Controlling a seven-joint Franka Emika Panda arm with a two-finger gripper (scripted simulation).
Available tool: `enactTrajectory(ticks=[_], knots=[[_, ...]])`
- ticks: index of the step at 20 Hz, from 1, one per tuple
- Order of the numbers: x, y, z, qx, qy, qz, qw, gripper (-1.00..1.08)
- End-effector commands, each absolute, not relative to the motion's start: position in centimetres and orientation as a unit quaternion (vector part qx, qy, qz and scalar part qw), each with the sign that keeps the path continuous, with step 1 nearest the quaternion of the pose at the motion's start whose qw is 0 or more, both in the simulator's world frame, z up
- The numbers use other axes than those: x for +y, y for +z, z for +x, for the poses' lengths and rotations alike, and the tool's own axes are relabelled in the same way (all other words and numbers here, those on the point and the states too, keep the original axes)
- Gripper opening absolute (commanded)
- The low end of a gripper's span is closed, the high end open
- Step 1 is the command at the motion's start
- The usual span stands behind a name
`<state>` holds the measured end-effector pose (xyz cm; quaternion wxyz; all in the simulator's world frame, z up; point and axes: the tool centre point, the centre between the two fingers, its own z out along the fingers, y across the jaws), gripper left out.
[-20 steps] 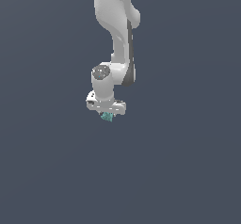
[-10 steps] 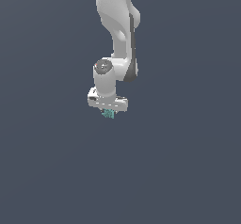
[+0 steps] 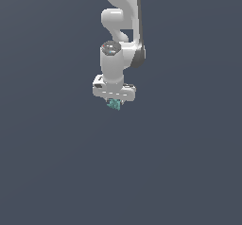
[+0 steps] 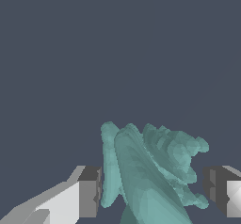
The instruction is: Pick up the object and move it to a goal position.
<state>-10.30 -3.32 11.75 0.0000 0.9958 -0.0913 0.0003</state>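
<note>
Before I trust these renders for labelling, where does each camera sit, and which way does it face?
Exterior view: off the arm, position unknown, facing the white arm, gripper and teal object.
Wrist view: on the wrist, looking along the gripper; both fingers flank the teal object, a gap on one side.
Shared: gripper and object.
</note>
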Motion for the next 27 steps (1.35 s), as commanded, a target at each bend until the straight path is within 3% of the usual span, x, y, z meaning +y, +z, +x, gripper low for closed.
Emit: enactTrajectory(ticks=[1, 15, 27], knots=[[-2.3, 13.8, -11.0, -0.091, 0.001, 0.996, 0.0, -1.0], [3.2, 24.8, -14.3, -0.091, 0.0, 0.996, 0.001, -1.0], [5.0, 28.4, -15.2, -0.091, 0.0, 0.996, 0.0, -1.0]])
